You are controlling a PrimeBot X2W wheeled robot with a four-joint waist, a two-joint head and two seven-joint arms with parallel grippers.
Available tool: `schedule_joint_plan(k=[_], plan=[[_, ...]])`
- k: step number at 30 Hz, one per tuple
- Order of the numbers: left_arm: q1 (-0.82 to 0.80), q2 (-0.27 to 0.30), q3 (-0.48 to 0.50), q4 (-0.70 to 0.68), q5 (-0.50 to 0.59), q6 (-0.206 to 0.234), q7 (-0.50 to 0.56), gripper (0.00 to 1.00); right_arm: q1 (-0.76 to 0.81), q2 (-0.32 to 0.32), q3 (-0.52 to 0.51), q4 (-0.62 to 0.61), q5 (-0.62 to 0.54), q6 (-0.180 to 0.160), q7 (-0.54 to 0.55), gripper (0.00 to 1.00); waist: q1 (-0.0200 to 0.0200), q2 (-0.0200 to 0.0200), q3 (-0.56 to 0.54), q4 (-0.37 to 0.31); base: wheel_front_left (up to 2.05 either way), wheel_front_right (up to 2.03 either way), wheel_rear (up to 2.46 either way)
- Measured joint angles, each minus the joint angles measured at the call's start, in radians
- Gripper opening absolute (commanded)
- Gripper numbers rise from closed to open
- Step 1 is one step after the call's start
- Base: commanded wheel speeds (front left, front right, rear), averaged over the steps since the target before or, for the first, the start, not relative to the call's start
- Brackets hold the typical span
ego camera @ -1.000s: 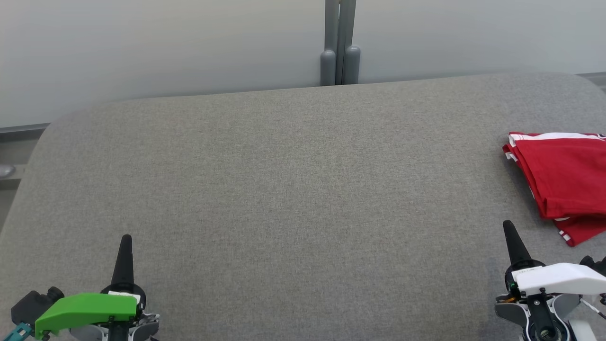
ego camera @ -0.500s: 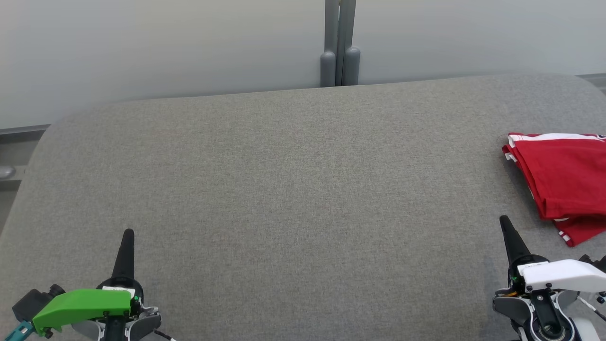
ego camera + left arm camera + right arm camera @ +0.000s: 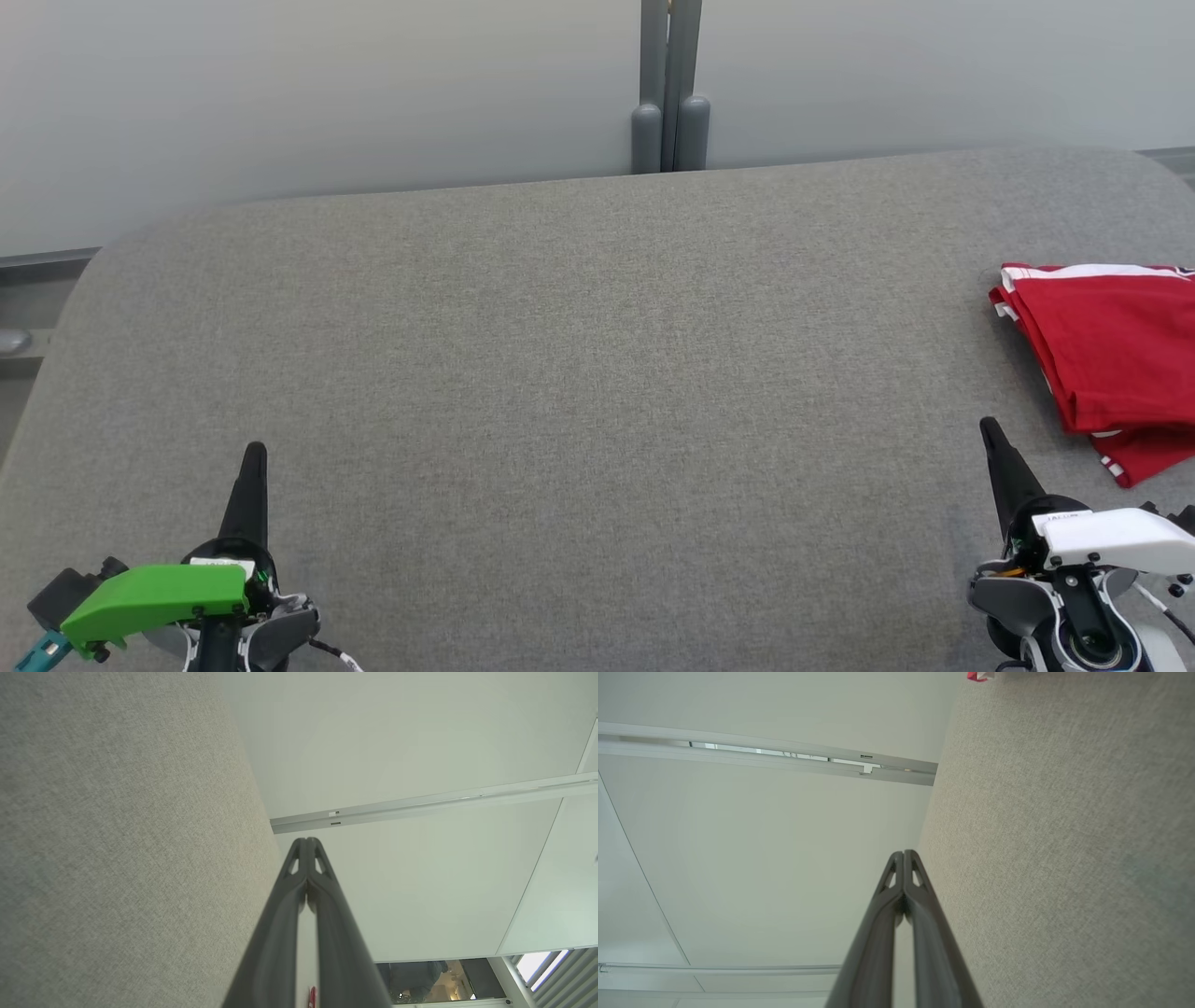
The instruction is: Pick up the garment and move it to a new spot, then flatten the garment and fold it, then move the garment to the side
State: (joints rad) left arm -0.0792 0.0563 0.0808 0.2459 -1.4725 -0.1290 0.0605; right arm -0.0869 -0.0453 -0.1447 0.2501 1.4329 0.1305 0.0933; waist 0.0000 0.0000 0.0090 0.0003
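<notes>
Grey surface (image 3: 579, 355), one red garment (image 3: 1111, 345), two closed tools: left tool (image 3: 254, 455), right tool (image 3: 989, 429)

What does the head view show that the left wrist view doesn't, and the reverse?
Head view: the folded red garment laid at the table's right edge, the right gripper, shut, and a grey post. Left wrist view: a wall rail and a window. Both: the grey table and the shut, empty left gripper; a red sliver low in the wrist view may be the garment.
</notes>
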Motion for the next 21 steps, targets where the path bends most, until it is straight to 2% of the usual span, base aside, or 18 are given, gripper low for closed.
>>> schedule_joint_plan(k=[21], plan=[[-0.016,-0.006,0.008,-0.006,-0.139,0.000,0.035,0.00,-0.005,-0.002,0.006,-0.014,0.171,0.000,0.038,0.00,0.0000,0.0000,-0.005,0.000,0.00,0.00,0.00]])
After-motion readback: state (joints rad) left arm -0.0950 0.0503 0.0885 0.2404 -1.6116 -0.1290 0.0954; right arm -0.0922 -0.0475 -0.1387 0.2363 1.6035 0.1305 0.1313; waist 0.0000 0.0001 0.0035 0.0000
